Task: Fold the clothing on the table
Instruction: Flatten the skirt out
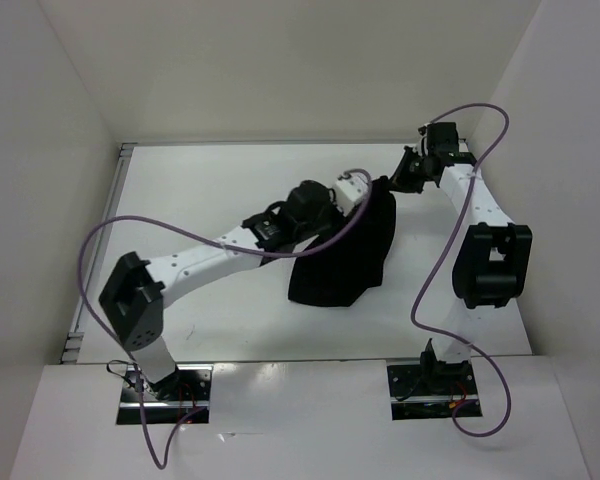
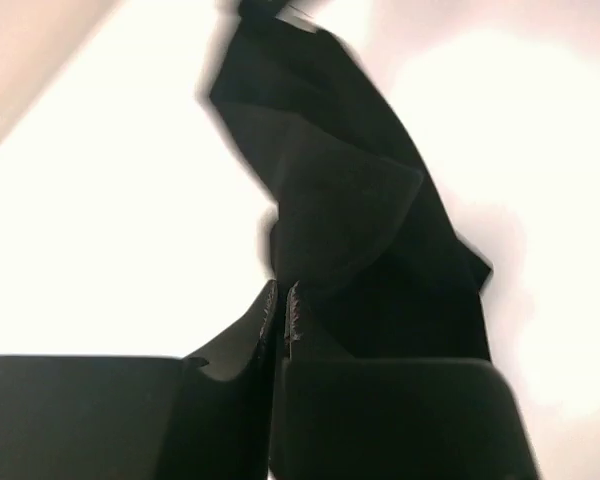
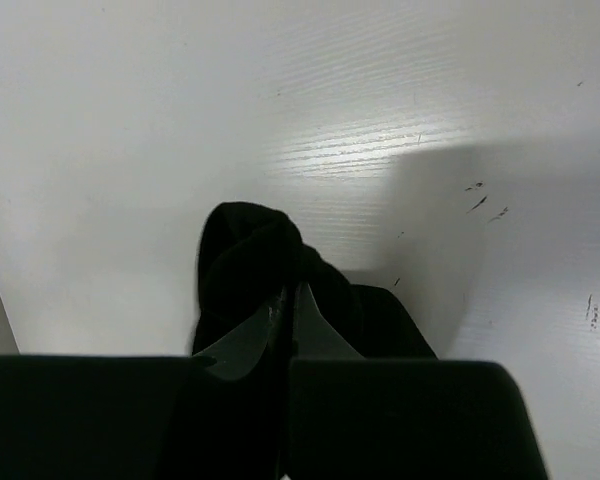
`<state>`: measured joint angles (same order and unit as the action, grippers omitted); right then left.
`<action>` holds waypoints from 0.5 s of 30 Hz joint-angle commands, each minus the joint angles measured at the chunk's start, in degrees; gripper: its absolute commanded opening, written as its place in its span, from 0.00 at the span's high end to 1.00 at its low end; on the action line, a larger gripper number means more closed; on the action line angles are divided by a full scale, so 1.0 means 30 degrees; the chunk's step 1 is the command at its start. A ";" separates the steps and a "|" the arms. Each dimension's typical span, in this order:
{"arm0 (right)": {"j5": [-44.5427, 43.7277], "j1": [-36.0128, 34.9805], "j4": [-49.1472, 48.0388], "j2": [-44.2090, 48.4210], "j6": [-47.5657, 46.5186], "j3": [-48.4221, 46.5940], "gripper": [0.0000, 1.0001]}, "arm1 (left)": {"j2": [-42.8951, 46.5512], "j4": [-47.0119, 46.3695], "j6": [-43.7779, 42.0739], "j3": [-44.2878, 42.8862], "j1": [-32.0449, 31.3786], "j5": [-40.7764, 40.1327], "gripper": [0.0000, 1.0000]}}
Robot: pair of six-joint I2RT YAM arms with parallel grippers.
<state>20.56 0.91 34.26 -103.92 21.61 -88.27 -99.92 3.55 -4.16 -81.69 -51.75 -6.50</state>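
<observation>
**Both grippers pinch the far edge of the garment; the edge is ready to be spread taut**

On the left, the left gripper reaches out over the middle of the large flat white table. Its jaws are pressed together on a thin pinch of dark cloth. In its wrist view the fabric runs straight out from the fingertips and stretches away in creased, lifted panels.

In the middle lies the clothing, a plain matte black garment of soft fabric. Its near part rests on the table right of centre, between the two arms. Its far edge is drawn up towards both grippers, so the cloth looks bunched and narrowed at the top, not spread flat.

On the right, the right gripper sits at the garment's far right corner, close to the left gripper. Its jaws are likewise closed, with a rounded wad of black fabric gathered at the tips and bare table beyond.

The step in hand appears to be the grasp that opens a fold: both far corners are taken, and the fold itself is not yet laid. The next move probably calls for drawing the left gripper away to the left and spreading the far edge taut between the two pinches. The grippers should stay level and apart enough to keep the edge taut, since the bunched cloth could otherwise land in a crumpled heap.
</observation>
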 commanded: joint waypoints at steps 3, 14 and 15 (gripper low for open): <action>-0.0229 0.0430 -0.0141 0.1855 -0.0083 -0.0518 1.00 | 0.3183 -0.2762 0.3229 0.3082 0.2007 -0.2488 1.00; -0.0351 0.0782 -0.0317 0.3612 -0.0083 0.0036 1.00 | 0.4914 -0.2590 0.7480 0.3324 0.6670 -0.0768 1.00; -0.0348 0.0782 -0.0549 0.3933 -0.0083 0.0038 1.00 | 0.5179 -0.2764 0.7482 0.3324 0.6905 -0.0182 1.00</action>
<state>20.21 2.59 34.30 -97.30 21.63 -88.23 -88.27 -2.52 14.17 -71.24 -32.75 -10.02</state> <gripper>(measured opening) 0.007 0.017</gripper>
